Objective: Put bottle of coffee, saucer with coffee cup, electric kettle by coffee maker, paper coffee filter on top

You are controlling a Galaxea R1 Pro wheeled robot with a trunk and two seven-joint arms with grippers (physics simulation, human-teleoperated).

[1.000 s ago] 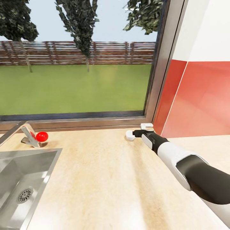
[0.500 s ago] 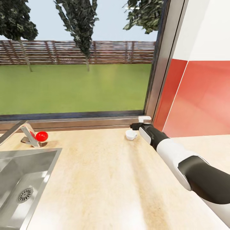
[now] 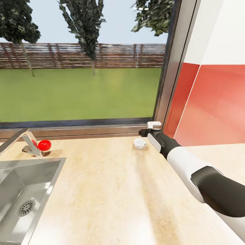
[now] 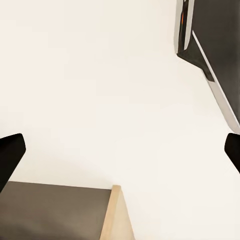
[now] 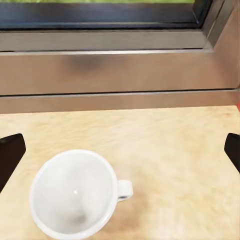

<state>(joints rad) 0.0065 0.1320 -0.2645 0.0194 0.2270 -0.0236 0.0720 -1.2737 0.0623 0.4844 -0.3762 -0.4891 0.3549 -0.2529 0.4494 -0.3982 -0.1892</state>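
The coffee cup (image 3: 139,143), tiny and white with a small handle, stands upright on the kitchen countertop (image 3: 102,190) near the window corner. My right gripper (image 3: 147,130) hovers just behind and above it, close to the window sill, open and holding nothing. In the right wrist view the coffee cup (image 5: 75,196) sits below the open right gripper (image 5: 120,152), whose dark fingertips (image 5: 10,155) show at both edges, with the handle pointing sideways. My left gripper (image 4: 120,150) is open over a pale surface, nothing between its fingers.
A steel sink (image 3: 20,194) with a faucet (image 3: 29,143) and a red ball (image 3: 44,145) lies at the left. The window frame (image 3: 81,131) runs along the back of the counter. A red wall panel (image 3: 211,109) stands at the right.
My right gripper has risen and drawn back from the coffee cup toward the window sill. The cup now stands free and upright.
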